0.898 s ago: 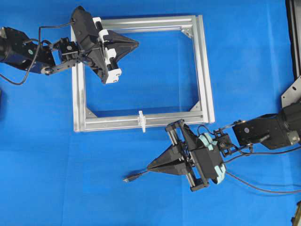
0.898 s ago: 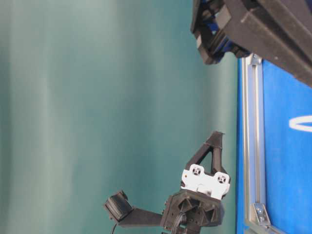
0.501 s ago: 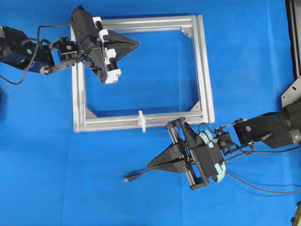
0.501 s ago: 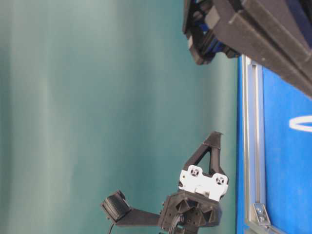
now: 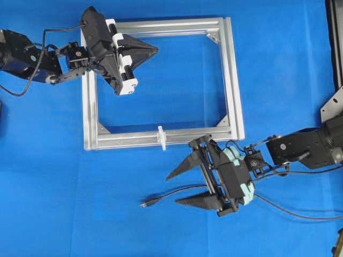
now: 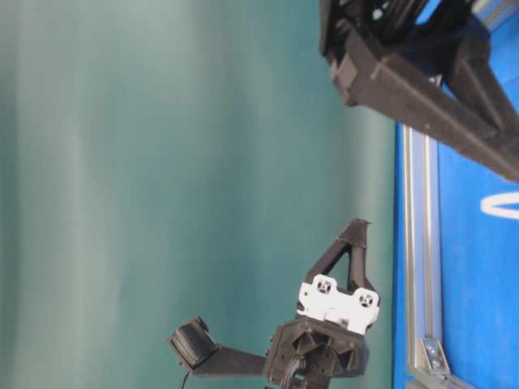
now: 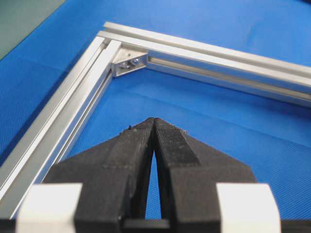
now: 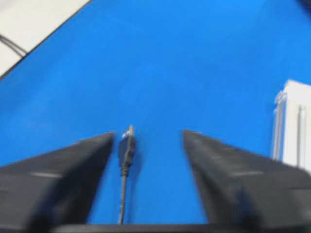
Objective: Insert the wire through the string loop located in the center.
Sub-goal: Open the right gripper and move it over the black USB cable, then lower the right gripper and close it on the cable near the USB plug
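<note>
Fingers: right gripper (image 5: pixel 184 187) spread wide, its two black fingers (image 5: pixel 182 168) lying either side of the wire (image 5: pixel 177 191) and gripping nothing; left gripper (image 5: pixel 152 50) shut tip to tip on nothing, as the left wrist view confirms. Wire: thin black cable lying flat on the blue mat (image 5: pixel 64 203), running from under the right gripper's body leftward to a small dark plug (image 5: pixel 144 203) just past the fingertips; in the right wrist view the plug (image 8: pixel 127 144) sits between the fingers, nearer the one on the left of that view, touching neither so far as can be told. Loop (image 5: pixel 161 137): small white tie standing on the near bar of the silver frame (image 5: pixel 233 80), about mid-bar, above and a little left of the right gripper in the overhead view, apart from the wire. Step in hand, judged: the pick-up of the wire; nothing is threaded yet. Next move, judged: the right gripper needs to close on the cable close behind the plug, so that a short stiff end projects, then lift and aim that end at the loop; a grip too far back would likely leave the plug drooping. Pose: right arm reaches in from the right edge, gripper low and pointing left along the mat. Left arm reaches in from the upper left, gripper over the frame's upper left corner, pointing right across the opening, well apart from loop and wire.
</note>
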You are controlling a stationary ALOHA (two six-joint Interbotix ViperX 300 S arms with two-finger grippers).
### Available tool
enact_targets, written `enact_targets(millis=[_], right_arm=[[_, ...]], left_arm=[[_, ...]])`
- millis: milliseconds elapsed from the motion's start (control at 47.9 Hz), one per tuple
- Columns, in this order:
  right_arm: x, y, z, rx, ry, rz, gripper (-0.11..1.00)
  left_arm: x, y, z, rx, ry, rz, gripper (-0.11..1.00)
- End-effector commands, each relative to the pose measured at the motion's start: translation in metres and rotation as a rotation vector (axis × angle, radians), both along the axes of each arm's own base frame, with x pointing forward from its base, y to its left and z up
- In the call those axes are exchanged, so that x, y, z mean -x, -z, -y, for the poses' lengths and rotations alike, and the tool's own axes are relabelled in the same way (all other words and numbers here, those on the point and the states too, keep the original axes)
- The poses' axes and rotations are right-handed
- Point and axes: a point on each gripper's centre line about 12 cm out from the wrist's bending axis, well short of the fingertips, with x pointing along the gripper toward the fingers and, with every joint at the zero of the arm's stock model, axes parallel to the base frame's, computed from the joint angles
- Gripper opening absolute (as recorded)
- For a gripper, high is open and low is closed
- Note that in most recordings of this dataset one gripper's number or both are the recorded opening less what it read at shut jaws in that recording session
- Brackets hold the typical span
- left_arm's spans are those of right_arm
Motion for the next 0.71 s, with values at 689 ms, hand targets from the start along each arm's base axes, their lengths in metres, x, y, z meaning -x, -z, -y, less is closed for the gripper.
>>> enact_targets(millis=[689], right_arm=[[-0.016, 0.046, -0.015, -0.062, 0.075, -0.161, 0.85]], left_arm=[[-0.002, -0.015, -0.003, -0.014, -0.005, 0.044, 0.00]])
